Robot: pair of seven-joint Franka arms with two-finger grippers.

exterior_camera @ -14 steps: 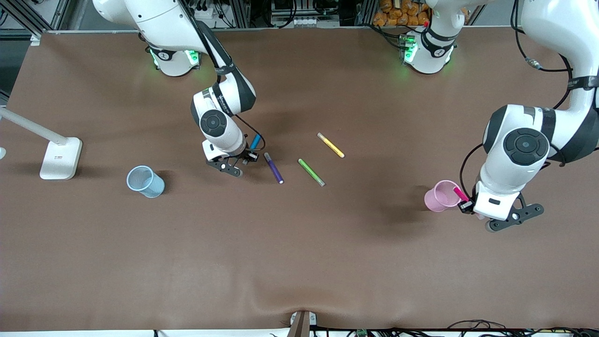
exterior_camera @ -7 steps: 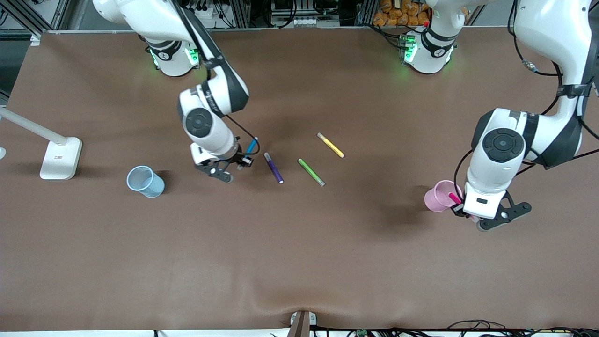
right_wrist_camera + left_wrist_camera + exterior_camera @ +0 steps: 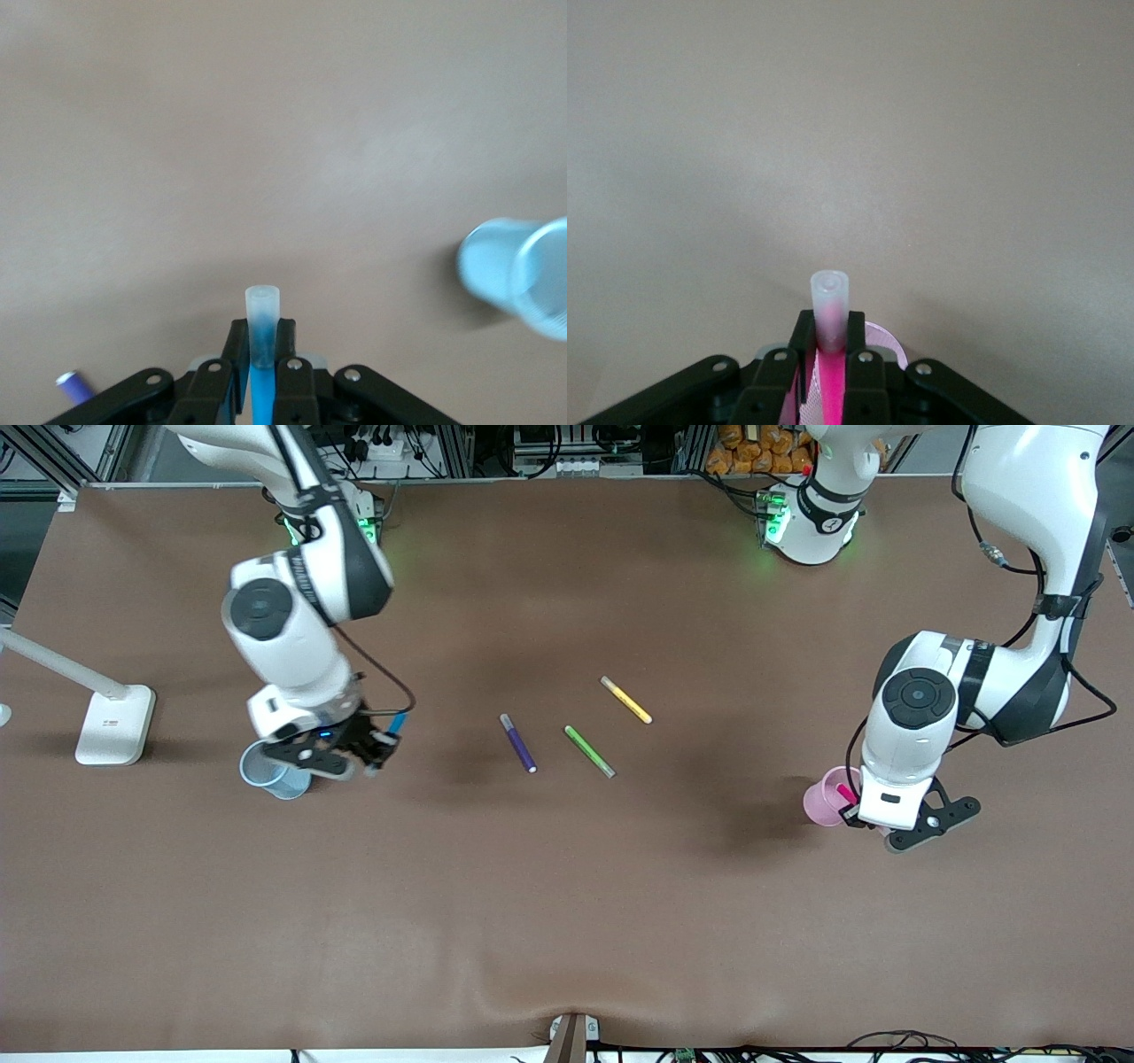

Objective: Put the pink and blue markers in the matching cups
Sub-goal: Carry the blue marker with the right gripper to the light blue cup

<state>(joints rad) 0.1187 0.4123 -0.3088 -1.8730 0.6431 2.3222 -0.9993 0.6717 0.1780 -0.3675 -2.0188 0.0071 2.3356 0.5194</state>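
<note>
clamping the blue marker (image 3: 396, 723) between its fingers, the right gripper (image 3: 370, 755) hangs over the brown table (image 3: 567, 921) just beside the pale blue cup (image 3: 270, 775), which stands upright toward the right arm's end. in the right wrist view the marker's greyish end (image 3: 262, 310) sticks out past the fingertips, with the cup (image 3: 518, 274) off to one side. the left gripper (image 3: 852, 812) grips the pink marker (image 3: 846, 793) over the pale pink cup (image 3: 824, 797), at the left arm's end of the table. between the two cups lie a purple pen (image 3: 518, 742), a green pen (image 3: 589, 750) and a yellow pen (image 3: 625, 699), well apart from either cup.
</note>
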